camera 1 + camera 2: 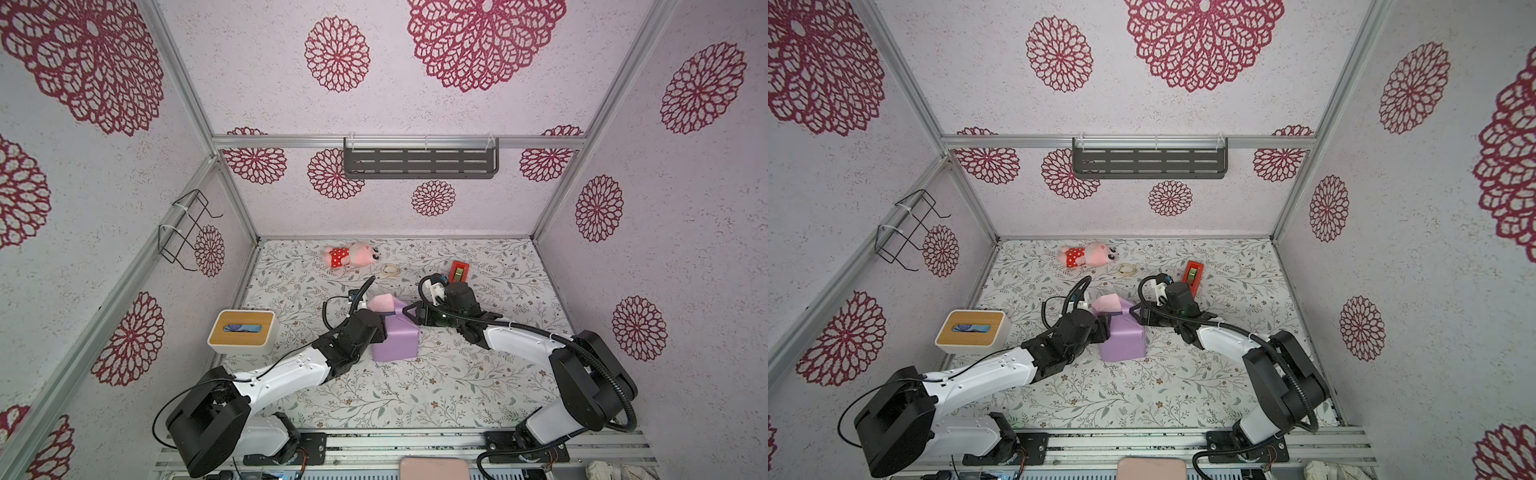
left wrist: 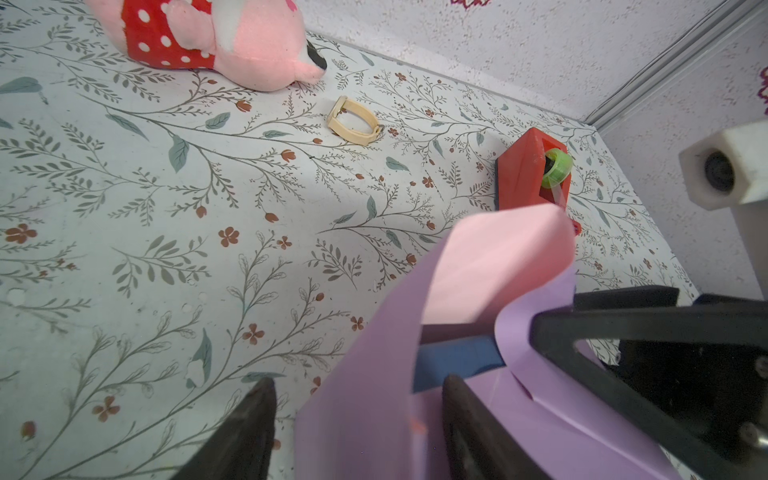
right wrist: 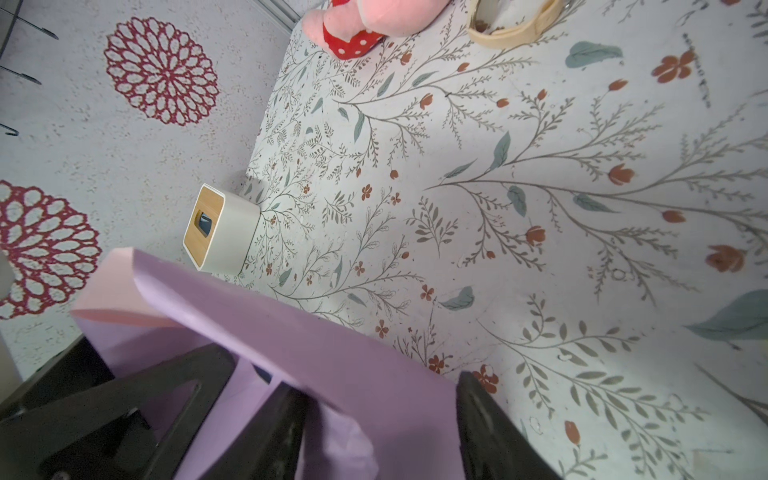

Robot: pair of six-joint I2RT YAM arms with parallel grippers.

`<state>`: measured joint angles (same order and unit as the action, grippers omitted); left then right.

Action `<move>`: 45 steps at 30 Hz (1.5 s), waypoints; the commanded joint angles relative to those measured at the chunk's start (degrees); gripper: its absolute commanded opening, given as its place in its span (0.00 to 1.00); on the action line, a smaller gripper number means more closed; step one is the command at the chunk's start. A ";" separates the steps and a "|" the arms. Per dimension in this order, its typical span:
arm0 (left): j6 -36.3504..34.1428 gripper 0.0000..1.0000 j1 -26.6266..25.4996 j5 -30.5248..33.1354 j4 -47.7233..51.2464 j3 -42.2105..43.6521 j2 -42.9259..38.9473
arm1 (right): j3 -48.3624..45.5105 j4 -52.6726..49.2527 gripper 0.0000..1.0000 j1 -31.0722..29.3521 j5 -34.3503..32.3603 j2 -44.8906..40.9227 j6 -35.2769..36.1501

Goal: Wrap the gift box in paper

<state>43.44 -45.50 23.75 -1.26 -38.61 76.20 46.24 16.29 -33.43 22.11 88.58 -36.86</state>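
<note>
The gift box stands mid-table, almost wholly covered by the paper; only a navy patch shows in the left wrist view. The paper is lilac outside, and a pink-faced flap stands up at the far end of the box. My left gripper is at the box's left far corner, open, with a lilac flap between its spread fingers. My right gripper is at the right far corner, also open, with a lilac fold lying between its fingers.
A white tissue box with a wooden top stands to the left. A plush toy, a beige ring and a red tape dispenser lie along the back. A pink pad sits at the front edge.
</note>
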 commanded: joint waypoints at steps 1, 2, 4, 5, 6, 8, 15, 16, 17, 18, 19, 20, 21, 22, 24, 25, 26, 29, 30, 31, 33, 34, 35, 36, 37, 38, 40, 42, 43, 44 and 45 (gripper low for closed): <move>-0.89 0.66 0.41 -0.10 2.40 0.59 -0.18 | -1.66 1.79 0.58 -0.05 -2.51 0.04 -0.93; -1.07 0.66 0.43 -0.09 2.31 0.29 -0.09 | -2.39 2.33 0.57 -0.06 -2.51 -0.10 -1.26; -1.37 0.67 0.41 -0.02 2.14 -0.51 -0.09 | -4.01 3.96 0.57 -0.08 -2.84 -0.51 -2.02; -1.67 0.68 0.41 -0.02 2.13 -1.02 -0.11 | -4.98 4.91 0.57 -0.08 -3.01 -0.75 -2.49; -1.88 0.69 0.43 -0.08 2.05 -1.48 -0.18 | -5.72 5.80 0.57 -0.12 -3.11 -0.92 -2.94; -2.50 0.72 0.41 -0.41 1.81 -2.53 -0.33 | -7.00 7.42 0.57 -0.12 -3.46 -1.12 -3.65; -3.97 0.85 0.48 -2.68 1.26 -4.48 -3.54 | -8.47 10.77 0.57 -0.66 -3.83 -0.25 -4.89; -4.12 0.86 0.48 -3.10 1.26 -4.18 -4.50 | -8.45 10.93 0.57 -0.83 -3.83 -0.09 -4.80; -4.04 0.86 0.50 -3.42 1.25 -3.75 -5.82 | -8.36 11.03 0.57 -0.93 -3.86 0.02 -4.85; -3.86 0.86 0.58 -3.74 1.32 -3.15 -7.14 | -8.32 11.08 0.57 -1.02 -3.76 0.18 -4.82; -3.68 0.86 0.75 -4.18 1.42 -2.26 -9.01 | -8.23 11.07 0.57 -1.11 -3.76 0.36 -4.81; -3.36 0.86 0.91 -4.28 1.64 -1.10 -11.25 | -8.18 11.13 0.57 -1.19 -3.75 0.53 -4.80; -2.98 0.86 1.25 -4.32 2.13 -0.14 -13.28 | -8.10 11.13 0.57 -1.28 -3.76 0.63 -4.82; -2.43 0.85 2.00 -4.47 2.76 1.23 -15.95 | -8.02 11.21 0.57 -1.35 -3.70 0.74 -4.81; -0.48 0.84 4.53 -6.49 3.61 3.62 -20.23 | -7.84 10.97 0.57 -1.46 -3.72 0.77 -4.69; 0.81 0.83 6.75 -8.61 3.82 4.73 -22.02 | -7.75 10.78 0.57 -1.54 -3.82 0.72 -4.55; 2.15 0.82 9.09 -10.80 4.62 5.45 -23.27 | -7.74 10.76 0.57 -1.55 -3.98 0.80 -4.47; 3.31 0.78 13.43 -13.80 6.54 6.19 -24.62 | -7.42 10.78 0.57 -1.64 -3.91 0.98 -4.53; 3.23 0.76 14.11 -14.07 7.46 5.94 -24.27 | -7.31 10.78 0.57 -1.64 -3.84 1.07 -4.54; 3.08 0.74 14.75 -14.73 8.41 5.39 -23.47 | -7.22 10.69 0.57 -1.75 -3.83 1.07 -4.56; 2.73 0.68 15.17 -16.46 9.23 4.30 -21.10 | -6.96 10.44 0.57 -1.73 -3.83 1.08 -4.45; 2.70 0.65 15.17 -17.83 9.14 3.78 -19.61 | -6.87 10.27 0.56 -1.82 -3.87 1.07 -4.42; 2.87 0.63 15.17 -19.47 8.94 3.34 -18.29 | -6.78 10.12 0.56 -1.81 -3.91 1.07 -4.42; 3.23 0.61 15.07 -20.70 8.25 3.03 -17.23 | -6.69 10.07 0.56 -1.83 -3.91 1.07 -4.41; 3.41 0.59 14.92 -21.93 7.21 2.93 -16.11 | -6.69 10.03 0.56 -1.82 -3.96 1.01 -4.44; 3.70 0.58 14.76 -22.85 6.28 3.01 -15.30 | -6.69 9.99 0.56 -1.81 -4.08 1.01 -4.38; 3.80 0.58 14.34 -23.99 4.51 3.19 -14.07 | -6.54 9.90 0.56 -1.81 -4.04 1.07 -4.40; 3.52 0.58 13.54 -23.99 3.83 3.01 -13.32 | -6.51 9.89 0.56 -1.81 -3.92 1.15 -4.43; 3.32 0.58 13.29 -23.77 3.72 2.86 -13.06 | -6.47 9.88 0.56 -1.81 -3.91 1.17 -4.40; 3.17 0.58 13.11 -23.75 3.65 2.67 -12.74 | -6.42 9.90 0.56 -1.81 -3.96 1.21 -4.36; 2.99 0.58 12.98 -23.84 3.42 2.58 -12.40 | -6.44 9.90 0.56 -1.83 -3.83 1.25 -4.42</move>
<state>46.37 -31.83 1.32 4.64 -34.46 63.31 39.53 30.13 -34.83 19.27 88.71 -41.67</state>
